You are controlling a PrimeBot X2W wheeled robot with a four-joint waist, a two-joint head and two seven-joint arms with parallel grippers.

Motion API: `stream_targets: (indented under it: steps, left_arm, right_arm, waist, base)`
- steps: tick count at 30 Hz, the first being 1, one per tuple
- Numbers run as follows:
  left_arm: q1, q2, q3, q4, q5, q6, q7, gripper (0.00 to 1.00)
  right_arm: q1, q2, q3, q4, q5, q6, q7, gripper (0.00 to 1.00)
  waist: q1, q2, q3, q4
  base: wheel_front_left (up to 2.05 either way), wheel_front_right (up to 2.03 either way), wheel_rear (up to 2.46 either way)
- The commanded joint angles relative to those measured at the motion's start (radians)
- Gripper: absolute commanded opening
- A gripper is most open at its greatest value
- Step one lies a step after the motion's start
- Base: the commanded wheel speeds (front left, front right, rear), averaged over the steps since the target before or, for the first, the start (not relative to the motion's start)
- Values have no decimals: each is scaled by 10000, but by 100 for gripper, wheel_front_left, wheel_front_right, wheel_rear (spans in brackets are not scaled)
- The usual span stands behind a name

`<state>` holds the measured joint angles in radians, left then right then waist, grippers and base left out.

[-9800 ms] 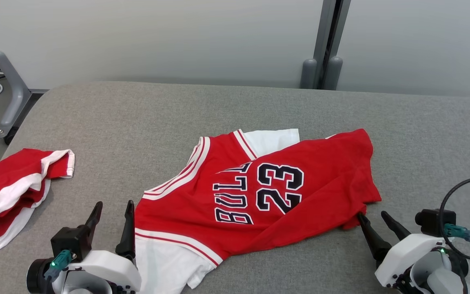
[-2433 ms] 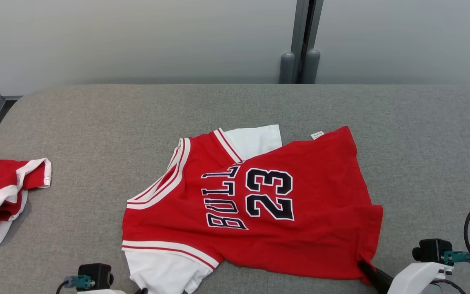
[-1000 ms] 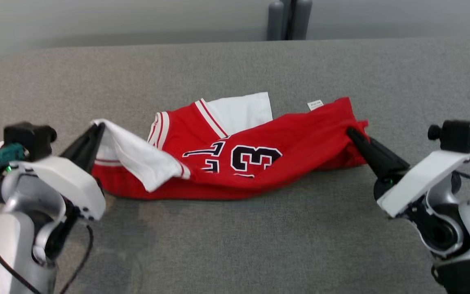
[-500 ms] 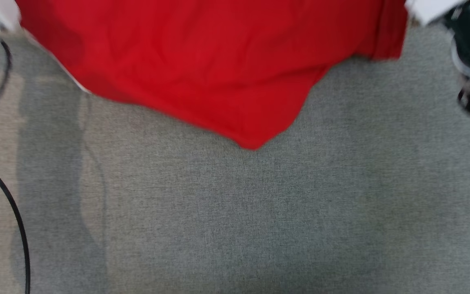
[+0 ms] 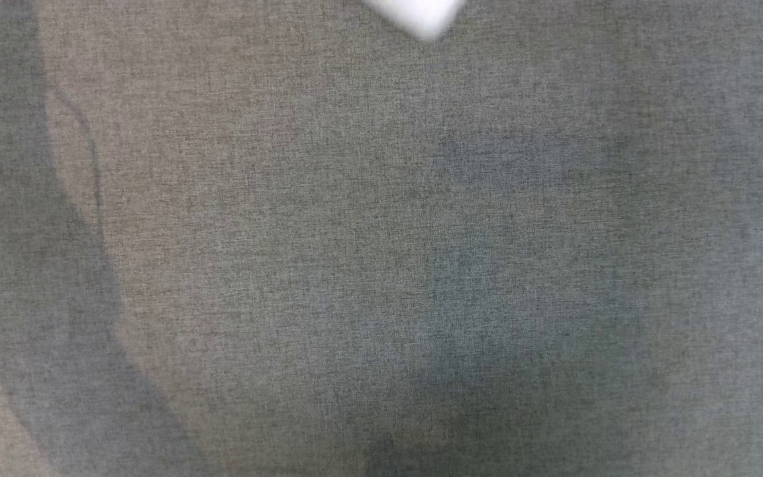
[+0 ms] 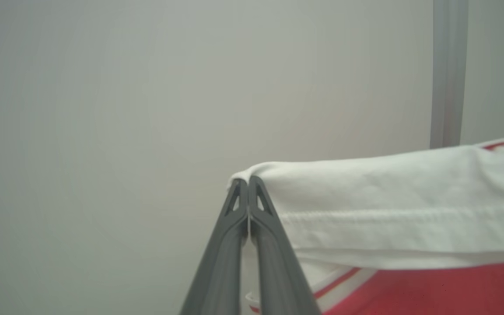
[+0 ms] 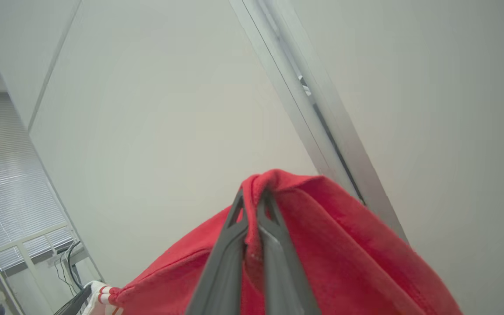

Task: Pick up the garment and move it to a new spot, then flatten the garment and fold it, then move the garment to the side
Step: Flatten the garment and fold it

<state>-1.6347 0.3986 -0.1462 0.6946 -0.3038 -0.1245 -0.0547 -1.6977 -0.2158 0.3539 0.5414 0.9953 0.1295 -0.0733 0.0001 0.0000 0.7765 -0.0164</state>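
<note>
Jaws shut tight on both arms: left jaws pinch the garment (image 6: pixel 409 288) by its white sleeve (image 6: pixel 365 188), right jaws by a red corner (image 7: pixel 278 183); it hangs stretched between them, apparently above the tabletop (image 5: pixel 381 265).

An office-like lab space: pale partition walls (image 6: pixel 103 87) joined by a metal post (image 6: pixel 449 74), slatted window blinds (image 7: pixel 2 175), loose cables (image 7: pixel 69 262) and a grey fabric-covered worktable (image 5: pixel 381 265).

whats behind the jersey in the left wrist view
Behind the jersey, pinched by the left gripper: a pale wall and a grey post. The cloth covers the post's lower part.
</note>
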Motion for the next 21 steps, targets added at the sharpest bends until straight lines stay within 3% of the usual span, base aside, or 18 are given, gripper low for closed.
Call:
stream_targets:
  steps: [1, 8, 15, 21]
  left_arm:
    - [-322, 102, 49, 49, 98, 21, -186, 0]
    - [-1416, 90, -179, 1003, 58, -42, -1143, 0]
    - [-908, 197, -938, 2234, -13, -46, -367, 0]
    - [28, 192, -2066, 2842, -765, -50, 501, 0]
  right_arm:
    - [-268, -12, -76, 24, 72, 24, -269, 0]
    - [-908, -313, 494, 452, 482, 22, -1571, 0]
    - [-226, -756, 1792, 1579, 741, 22, -878, 0]
    - [962, -1136, 2948, 2030, 1218, 22, -319, 0]
  waist:
    - [-1, 0, -13, 3]
    - [-1, 0, -193, 9]
    - [-1, 0, -54, 98]
    - [-1, 0, -440, 192]
  base:
    - [0, 0, 0]
    - [0, 0, 0]
    - [0, 0, 0]
    - [0, 0, 0]
